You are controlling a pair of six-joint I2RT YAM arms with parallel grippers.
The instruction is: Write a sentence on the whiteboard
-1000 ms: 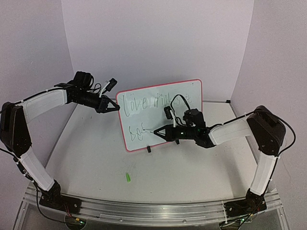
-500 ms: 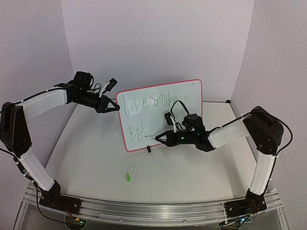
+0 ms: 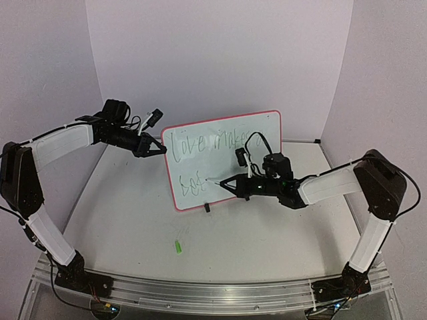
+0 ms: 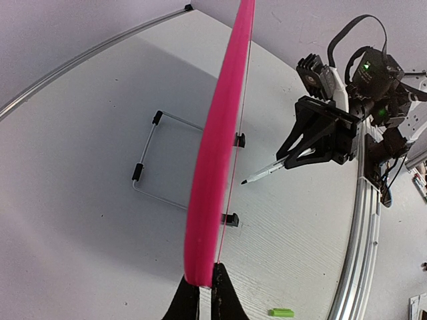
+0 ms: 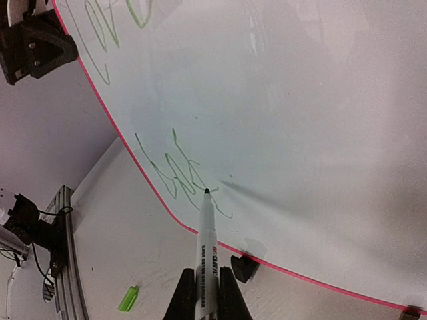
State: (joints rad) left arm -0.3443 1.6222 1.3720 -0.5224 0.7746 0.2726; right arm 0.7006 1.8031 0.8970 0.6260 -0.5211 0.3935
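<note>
The whiteboard stands tilted on the table, pink-rimmed. The sentence is in thin green: an upper line, and under it a short start of a word. My left gripper is shut on the board's upper left rim; in the left wrist view the pink edge runs up from between its fingers. My right gripper is shut on a white marker. The marker's tip is just off the whiteboard at the lower strokes.
A green marker cap lies on the table in front of the board, also visible as the cap. Black feet and a wire stand hold the board up. Purple walls close in the back and sides.
The right gripper dipped down with the marker, then rose a little, still by the lower line; the last letter there is further along now. The left gripper and board have not moved.
</note>
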